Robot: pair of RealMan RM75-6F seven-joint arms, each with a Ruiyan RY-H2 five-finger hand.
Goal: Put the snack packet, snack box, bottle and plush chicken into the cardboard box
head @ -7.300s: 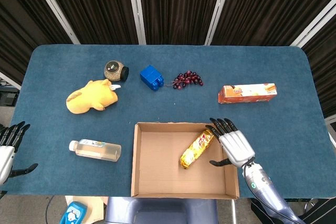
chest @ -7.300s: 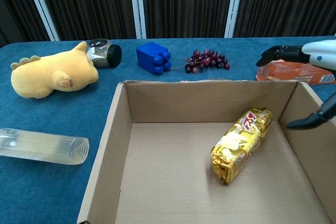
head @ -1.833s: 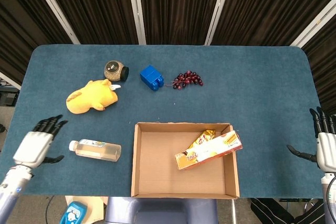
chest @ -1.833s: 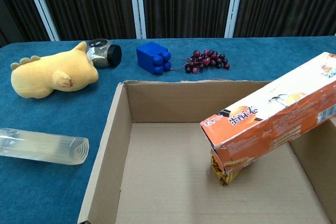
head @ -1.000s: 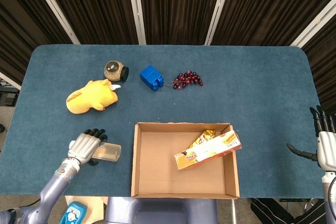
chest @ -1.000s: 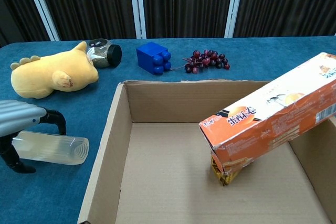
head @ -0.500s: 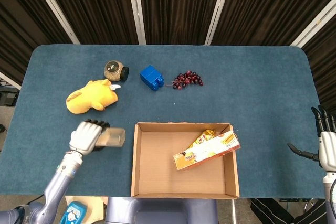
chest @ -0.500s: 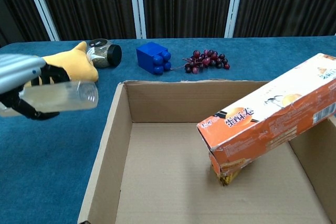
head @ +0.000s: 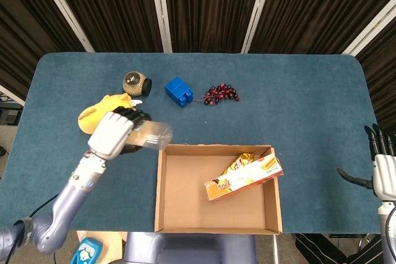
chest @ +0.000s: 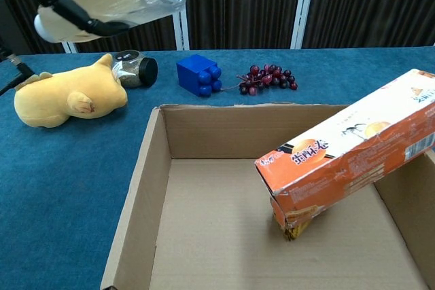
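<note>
- The left hand (head: 115, 134) grips the clear bottle (head: 151, 135) on its side in the air, just left of the cardboard box (head: 162, 190) and above the blue table (head: 297, 91).
- The right hand (head: 383, 171) hangs off the table's right edge, holding nothing, fingers spread.
- Inside the cardboard box, the orange snack box (chest: 353, 161) leans tilted against the right wall, resting on the gold snack packet (head: 240, 164).
- The plush chicken (chest: 64, 98) lies on the table, partly hidden behind the left hand in the head view.
- Past it lie a dark-lidded jar (head: 136, 82), a blue block (head: 178, 91) and purple grapes (head: 221, 94).
- Dark curtains (head: 210, 4) with pale rails hang behind the table.
</note>
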